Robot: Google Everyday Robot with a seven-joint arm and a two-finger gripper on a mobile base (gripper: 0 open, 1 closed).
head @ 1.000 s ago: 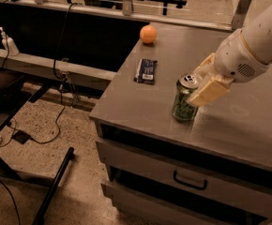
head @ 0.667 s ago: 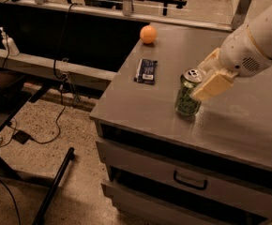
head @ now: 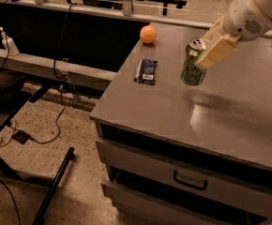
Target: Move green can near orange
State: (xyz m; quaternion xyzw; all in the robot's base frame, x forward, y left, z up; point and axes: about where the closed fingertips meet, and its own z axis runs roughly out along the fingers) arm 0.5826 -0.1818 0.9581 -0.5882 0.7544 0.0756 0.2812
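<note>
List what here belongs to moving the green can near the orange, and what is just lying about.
Job in hand:
- green can, gripped by the hand over the right part of the counter
- orange, at the counter's far edge

Lying about:
- dark blue wrapper, flat on the counter, left of the can
- pump bottle, on the ledge at left

Dark blue snack wrapper (head: 146, 71) flat on grey table (head: 230, 121), drawers (head: 150, 167) below, white bottle (head: 8, 41) on side ledge.

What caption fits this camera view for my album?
The robot's pale tool grips a green aluminium drink can over the grey cabinet top, apart from a small round orange.
</note>
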